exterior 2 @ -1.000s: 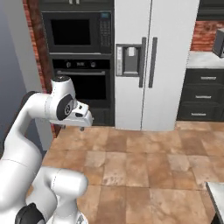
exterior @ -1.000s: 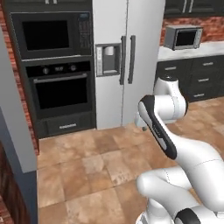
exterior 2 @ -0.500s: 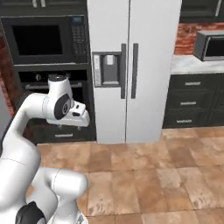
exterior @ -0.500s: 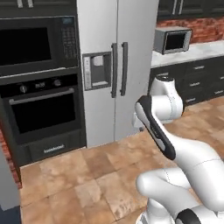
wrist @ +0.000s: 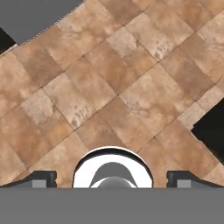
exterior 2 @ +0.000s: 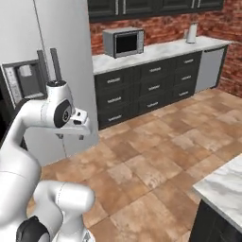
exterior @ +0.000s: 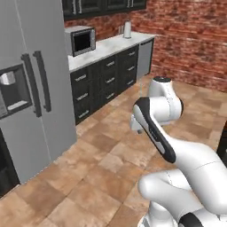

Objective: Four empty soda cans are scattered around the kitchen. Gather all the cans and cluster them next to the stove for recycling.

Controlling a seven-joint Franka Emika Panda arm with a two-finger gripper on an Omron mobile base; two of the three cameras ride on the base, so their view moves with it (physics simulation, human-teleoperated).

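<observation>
The whole view has swung since half a second ago: the base has turned, so the wall ovens have slid out at 9 o'clock and the counter run has come in; the arm's pose looks unchanged. The gripper (wrist: pixel 116 178) points down at the tile floor (wrist: pixel 131 87), jaws spread wide and holding nothing.

In the left base view, open floor runs from 6 o'clock up to the brick wall (exterior: pixel 186 35) at 1 o'clock. It is bounded at 9 o'clock by the refrigerator (exterior: pixel 35 102) and at 11 o'clock by the dark drawers (exterior: pixel 106 75) under the pale counter (exterior: pixel 111 46). In the right base view, a marble island corner (exterior 2: pixel 224 184) juts in at 4 o'clock.

The microwave (exterior: pixel 81 41) stands on the counter, door shut. A pale jug (exterior: pixel 127 29) stands at the far end; its inside is hidden. All drawers are closed. Where the soda cans and the stove are cannot be told.
</observation>
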